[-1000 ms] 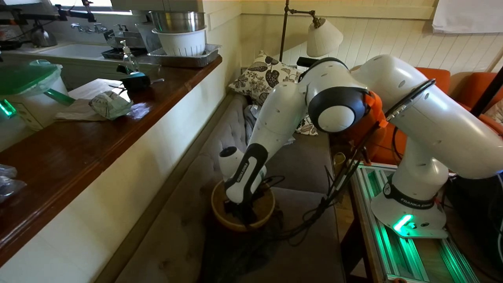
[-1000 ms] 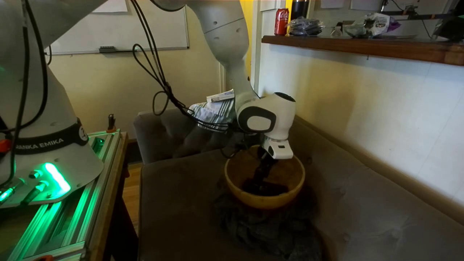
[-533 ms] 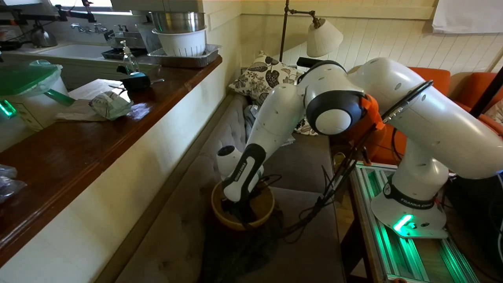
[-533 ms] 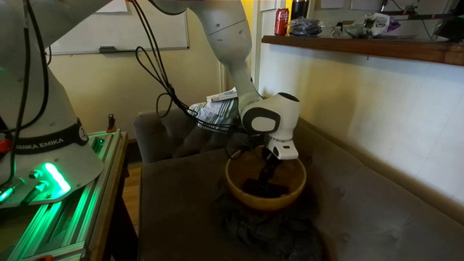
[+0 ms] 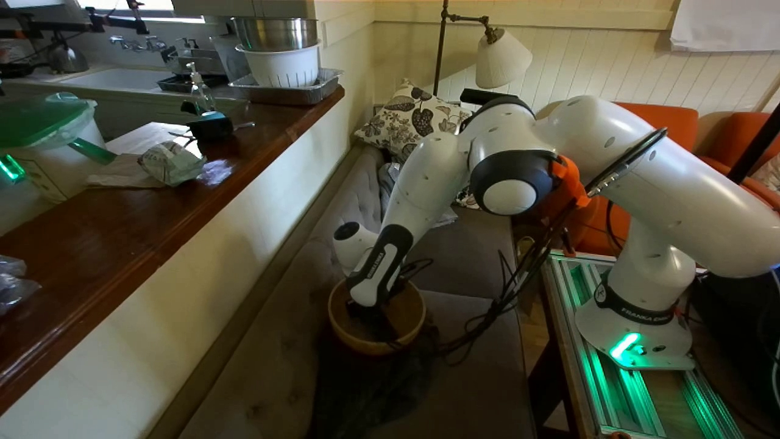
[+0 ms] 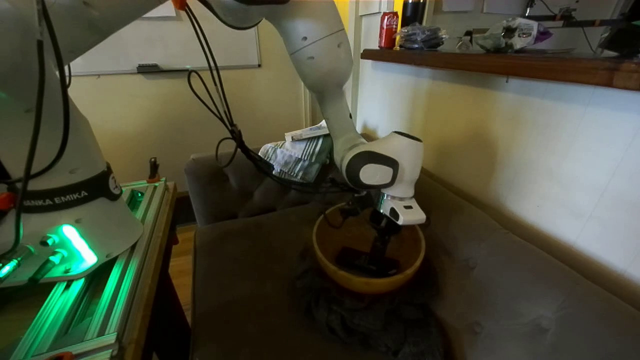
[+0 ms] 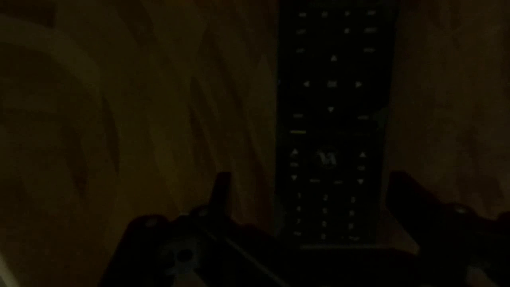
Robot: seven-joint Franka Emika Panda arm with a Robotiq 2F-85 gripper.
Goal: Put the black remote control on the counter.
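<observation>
Black remote control (image 7: 330, 131): lies key side up at the bottom of the yellow bowl (image 6: 370, 286). The bowl stands on the grey seat (image 6: 240, 270), dark cloth (image 6: 375, 325) bunched about its base. Also noted, in an exterior view: a metal tray (image 5: 328, 82) on the counter (image 5: 134, 225) bears a white colander (image 5: 281, 66), topped by a steel bowl (image 5: 277, 35). My gripper (image 7: 310, 177) reaches down into the yellow bowl, its fingers (image 7: 221, 191) parted wider than the remote and holding nothing. In the wrist view the number-key end shows between them (one fingertip stands clear of its edge; the opposite one is just beside, and whether it touches I cannot tell in such darkness).
</observation>
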